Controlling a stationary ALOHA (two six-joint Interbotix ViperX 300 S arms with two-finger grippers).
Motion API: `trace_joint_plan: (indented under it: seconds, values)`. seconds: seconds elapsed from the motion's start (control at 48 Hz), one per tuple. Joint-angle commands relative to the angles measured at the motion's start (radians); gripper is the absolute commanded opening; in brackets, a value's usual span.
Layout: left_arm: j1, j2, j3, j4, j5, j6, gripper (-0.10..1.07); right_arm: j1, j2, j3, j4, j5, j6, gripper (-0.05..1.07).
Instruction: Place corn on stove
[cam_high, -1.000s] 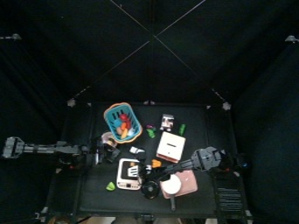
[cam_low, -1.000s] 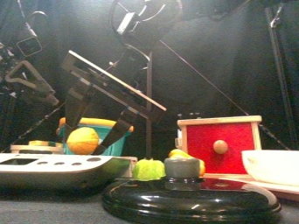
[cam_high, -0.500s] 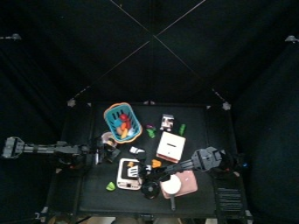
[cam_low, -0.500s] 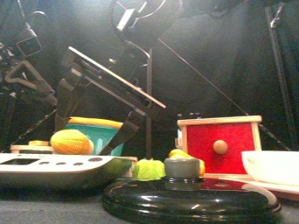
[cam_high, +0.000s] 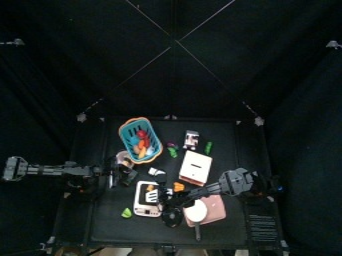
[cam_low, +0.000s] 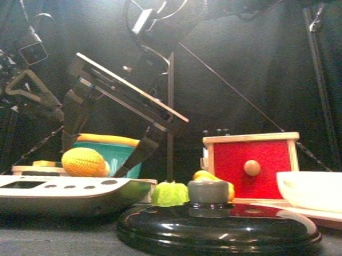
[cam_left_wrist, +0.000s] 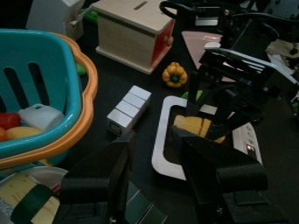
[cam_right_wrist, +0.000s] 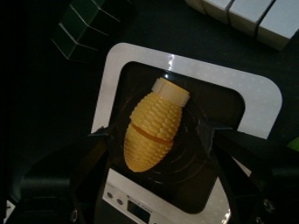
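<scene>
The corn (cam_right_wrist: 152, 124) lies on the white stove (cam_right_wrist: 251, 105), a little left of the table's middle. The right gripper (cam_right_wrist: 158, 179) hangs directly above with jaws spread wide, one on each side of the cob, gripping nothing. The left gripper (cam_left_wrist: 158, 175), jaws parted and empty, rests beside the teal basket (cam_left_wrist: 47, 52) at the table's left edge.

Right pincer (cam_right_wrist: 149, 171) gapes wide (pointing downward); left arm rests.
</scene>
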Motion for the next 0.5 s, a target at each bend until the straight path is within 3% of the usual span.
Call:
trace_joint_plan:
  seconds: [0.0,0.25,0.479]
  values:
    - [0.002,0.002,-0.014,0.000,-0.009,-0.002,0.78,-0.002,-0.028,-0.021,-0.011,0.003,-0.005,1.02]
    - [0.002,0.002,-0.014,0.000,-0.009,-0.002,0.78,0.002,-0.066,-0.023,-0.057,0.051,-0.021,1.02]
    - [0.002,0.003,-0.015,0.000,-0.009,-0.002,0.78,0.000,-0.107,-0.029,-0.057,0.078,-0.167,1.02]
